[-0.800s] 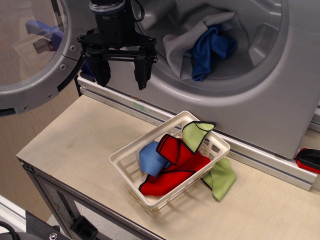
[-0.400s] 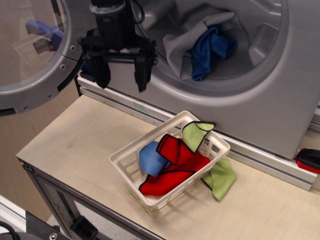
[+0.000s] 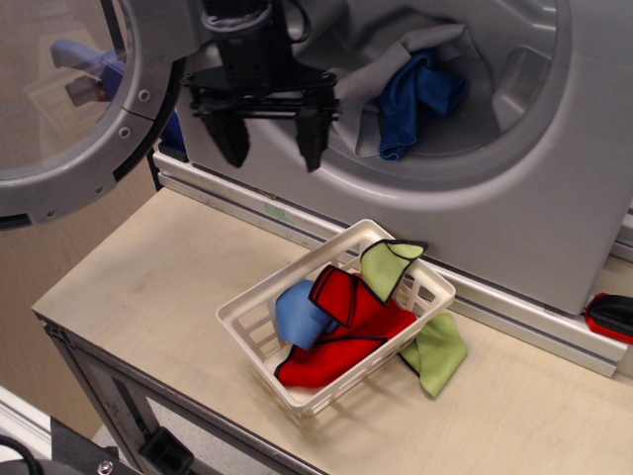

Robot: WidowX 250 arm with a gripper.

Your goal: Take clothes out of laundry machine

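The grey laundry machine (image 3: 554, 198) stands at the back with its round door (image 3: 69, 109) swung open to the left. In its drum mouth lie a light grey cloth (image 3: 361, 99) and a deep blue cloth (image 3: 415, 99), the blue one on top of the grey. My gripper (image 3: 272, 148) hangs open and empty in front of the drum's lower left rim, left of the clothes, fingers pointing down.
A small white slatted basket (image 3: 247, 317) sits on the wooden table (image 3: 148, 287), holding a red black-edged cloth (image 3: 346, 327), a light blue cloth (image 3: 300, 315) and a lime-green cloth (image 3: 386, 265). Another lime-green cloth (image 3: 435, 351) lies beside it. A red and black object (image 3: 611, 315) is at the right edge.
My gripper has moved to the right, toward the drum mouth and the clothes, still open. Nothing else has moved.
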